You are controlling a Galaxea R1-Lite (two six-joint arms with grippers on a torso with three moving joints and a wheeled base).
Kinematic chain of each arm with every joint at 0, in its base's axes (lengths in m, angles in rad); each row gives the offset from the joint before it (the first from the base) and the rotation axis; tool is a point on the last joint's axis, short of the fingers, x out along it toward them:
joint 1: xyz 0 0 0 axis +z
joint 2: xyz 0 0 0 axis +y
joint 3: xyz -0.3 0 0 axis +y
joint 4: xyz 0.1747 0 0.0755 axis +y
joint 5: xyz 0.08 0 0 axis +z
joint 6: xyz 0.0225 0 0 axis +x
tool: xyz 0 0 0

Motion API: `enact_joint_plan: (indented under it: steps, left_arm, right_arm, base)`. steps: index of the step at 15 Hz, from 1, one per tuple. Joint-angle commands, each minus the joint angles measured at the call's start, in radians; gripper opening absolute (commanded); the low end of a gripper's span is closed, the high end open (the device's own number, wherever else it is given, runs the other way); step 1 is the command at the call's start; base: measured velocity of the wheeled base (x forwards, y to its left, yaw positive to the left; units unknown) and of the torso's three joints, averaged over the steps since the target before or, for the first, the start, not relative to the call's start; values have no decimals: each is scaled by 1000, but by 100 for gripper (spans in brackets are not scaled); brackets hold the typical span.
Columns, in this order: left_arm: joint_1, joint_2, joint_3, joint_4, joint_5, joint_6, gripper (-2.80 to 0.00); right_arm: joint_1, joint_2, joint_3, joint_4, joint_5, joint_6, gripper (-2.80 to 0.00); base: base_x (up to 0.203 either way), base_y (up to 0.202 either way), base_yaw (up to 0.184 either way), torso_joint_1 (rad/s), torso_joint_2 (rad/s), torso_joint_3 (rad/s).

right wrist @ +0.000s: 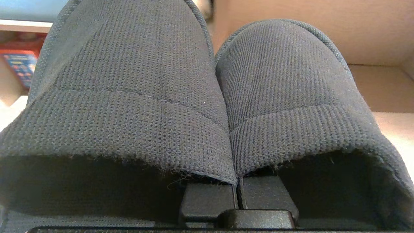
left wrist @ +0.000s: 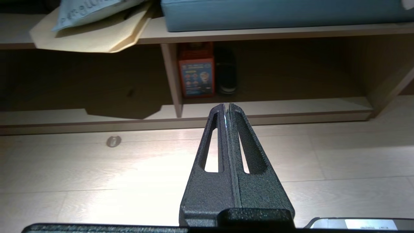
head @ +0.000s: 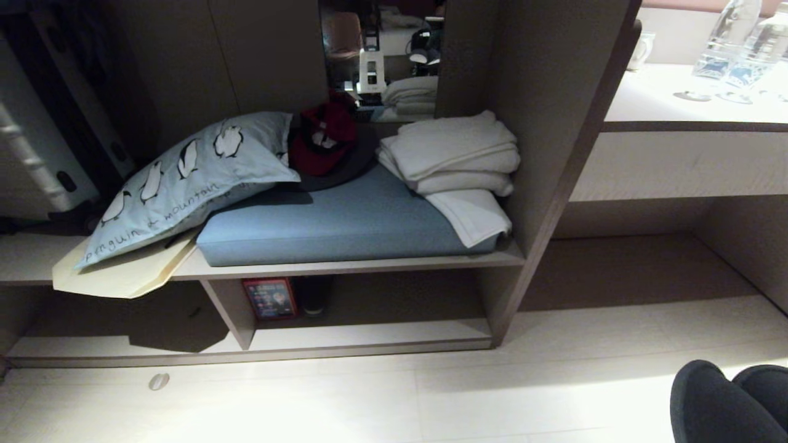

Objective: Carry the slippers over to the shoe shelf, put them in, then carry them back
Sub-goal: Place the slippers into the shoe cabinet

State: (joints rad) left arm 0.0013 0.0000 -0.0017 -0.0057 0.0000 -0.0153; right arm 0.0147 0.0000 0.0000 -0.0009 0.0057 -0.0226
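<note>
A pale wooden bench unit (head: pixel 369 266) was seen filling most of the head view, with a blue cushion (head: pixel 345 224) laid along its seat. Beneath the seat, the shoe shelf (head: pixel 369 335) was found as a low, wide cubby with a dark back and an upright wooden support (head: pixel 231 311). A red box (head: pixel 269 298) and a dark upright object (head: pixel 315 294) were stood just beside that support, at the back of the cubby. On the seat, a penguin-printed pillow (head: pixel 191 178) was propped over a tan envelope (head: pixel 123 274), folded white towels (head: pixel 452 163) were stacked at the far end of the cushion, and a red cap (head: pixel 323 138) was placed between pillow and towels. A pale desk top (head: pixel 689 98) with water bottles (head: pixel 739 43) was seen to the right.

The slippers (right wrist: pixel 207 97) were held side by side, toes pointing forward, well apart from the shelf and above the pale floor (head: pixel 394 400); their inner rims were pinched together by the right gripper (right wrist: pixel 238 194), whose fingers were pressed tight on the fabric. The left gripper (left wrist: pixel 226 108) was held over the floor facing the shelf, its fingers pressed together on nothing.
</note>
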Motion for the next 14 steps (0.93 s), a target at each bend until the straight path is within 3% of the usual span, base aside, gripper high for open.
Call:
enact_joint_plan:
  steps: [1, 14]
  left_arm:
    - [0, 2, 0, 0, 0, 0, -280]
    - [0, 1, 0, 0, 0, 1, -280]
  right_arm:
    - [1, 2, 2, -1, -1, 0, -280]
    - [1, 2, 2, 0, 0, 0, -280]
  base:
    - [0, 194, -1, 2, 7, 5]
    - [0, 195, -2, 2, 2, 2]
